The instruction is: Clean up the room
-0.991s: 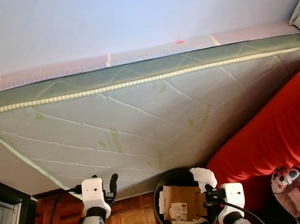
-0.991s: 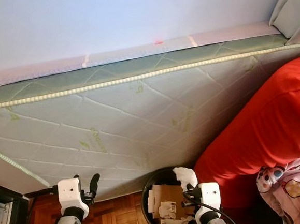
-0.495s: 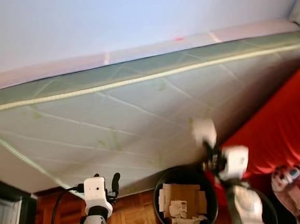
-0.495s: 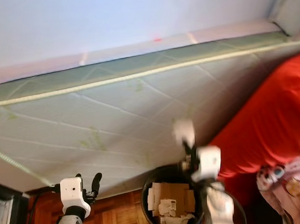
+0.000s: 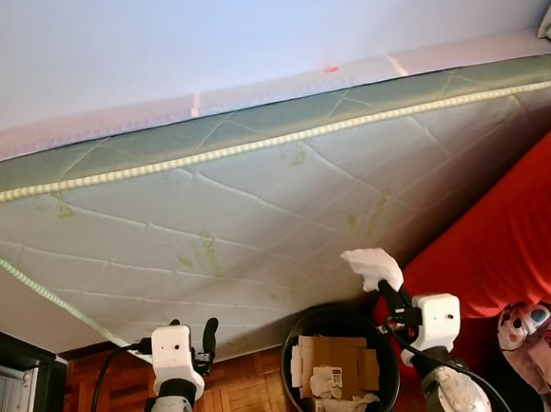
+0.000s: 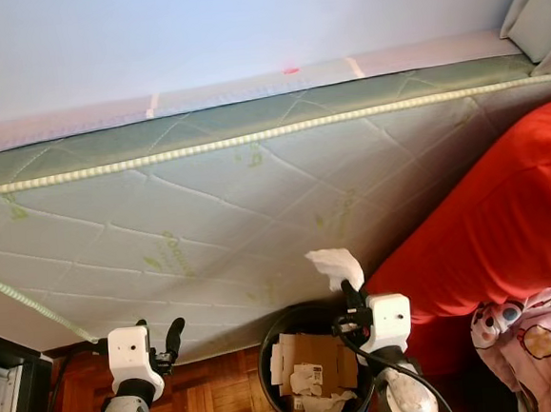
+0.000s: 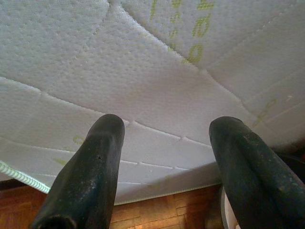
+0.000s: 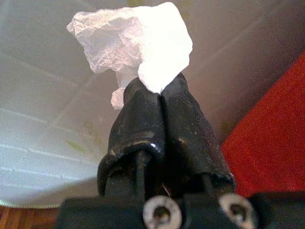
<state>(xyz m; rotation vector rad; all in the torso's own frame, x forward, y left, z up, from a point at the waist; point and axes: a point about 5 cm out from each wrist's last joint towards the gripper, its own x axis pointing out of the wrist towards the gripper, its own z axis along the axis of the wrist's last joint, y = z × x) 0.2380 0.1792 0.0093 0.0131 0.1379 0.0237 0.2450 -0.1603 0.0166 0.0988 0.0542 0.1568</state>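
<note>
1. Holding a crumpled white tissue (image 5: 371, 263), the right gripper (image 5: 389, 292) has its fingers pinched tight on it, above the far-right rim of the black bin (image 5: 292, 357).
2. Bin already has cardboard & paper scraps in it; tissue not dropped yet.
3. Left gripper (image 5: 206, 337) idle, fingers spread apart, nothing between.
4. Tight spot: mattress (image 5: 210, 221) leans just behind the bin, red bedding (image 5: 508, 245) close on the right; open wood floor (image 5: 238, 400) to the left.

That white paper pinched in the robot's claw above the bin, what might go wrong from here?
The right gripper pinches the crumpled tissue only by its lower edge, beside the bin's far rim rather than over its middle. Released here, the light paper may drift onto the wooden floor or against the mattress. The bin is also already packed with cardboard, so the tissue may perch on top and roll off.
</note>
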